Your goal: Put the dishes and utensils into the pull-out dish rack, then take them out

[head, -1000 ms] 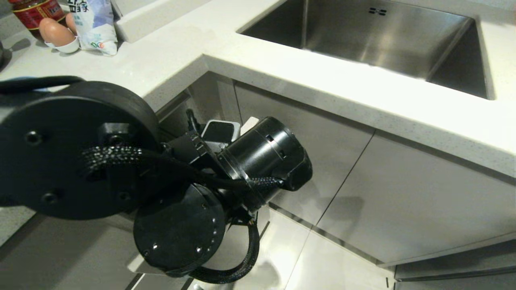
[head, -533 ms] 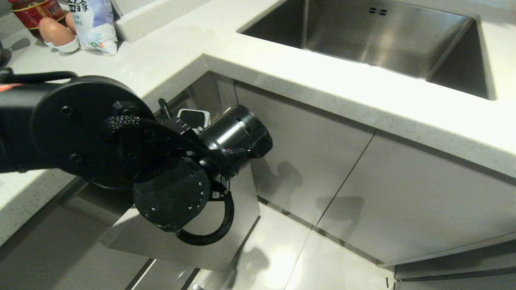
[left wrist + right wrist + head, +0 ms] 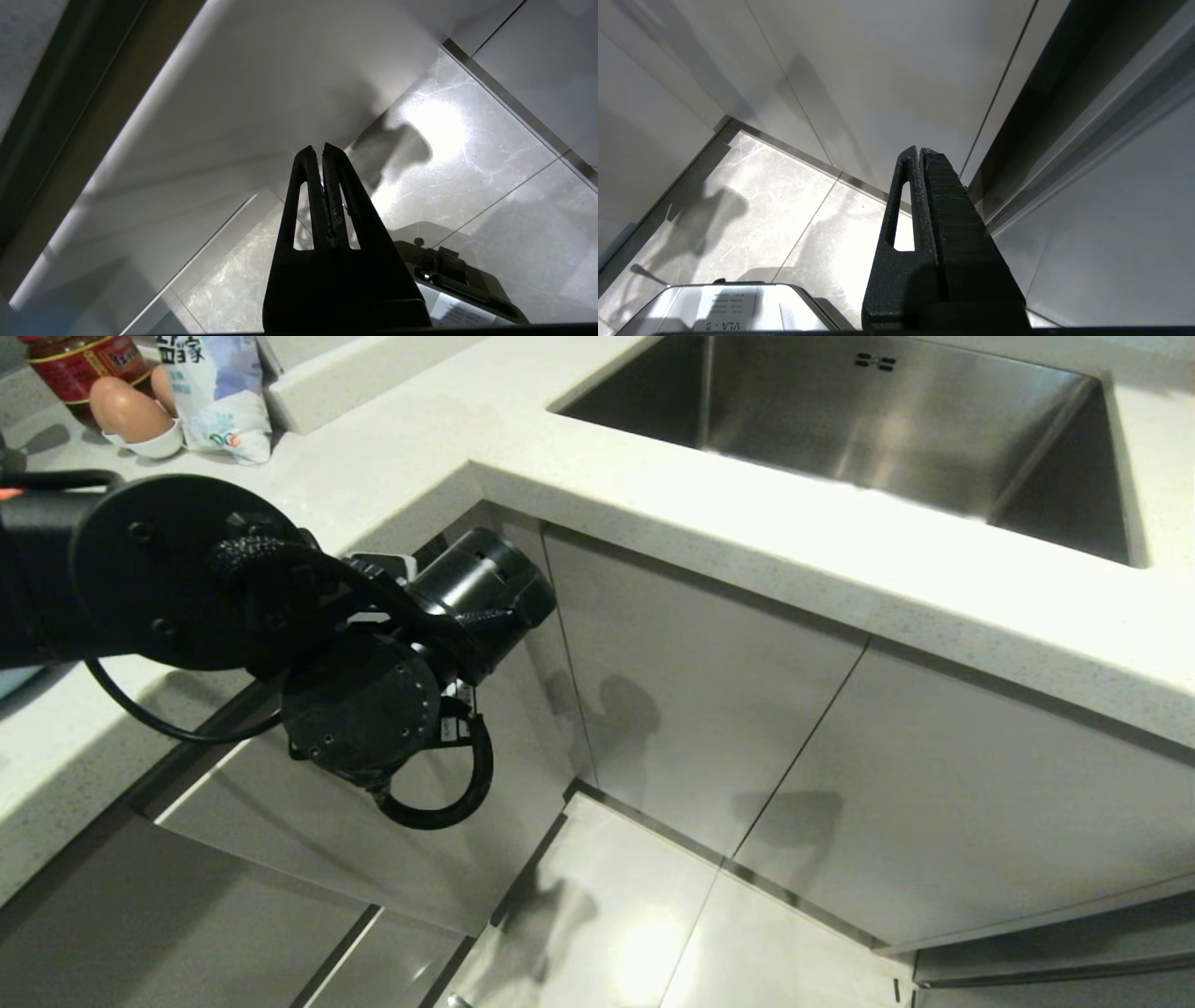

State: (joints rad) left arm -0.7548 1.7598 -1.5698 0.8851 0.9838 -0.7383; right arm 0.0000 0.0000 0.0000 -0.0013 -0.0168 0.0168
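Pull-out dish rack: only its flat white front panel [image 3: 392, 840] shows, nearly flush under the counter [image 3: 653, 495], judged stiff, smooth and handleless, best hooked at its top edge; left gripper [image 3: 322, 149] hangs before it, jaws together, holding nothing; right gripper [image 3: 920, 151] likewise.

Domestic kitchen: pale stone counter [image 3: 653, 513] with inset steel sink [image 3: 868, 420], flat-front base cabinets [image 3: 934, 803], eggs [image 3: 126, 411] and tiled floor [image 3: 653, 933].
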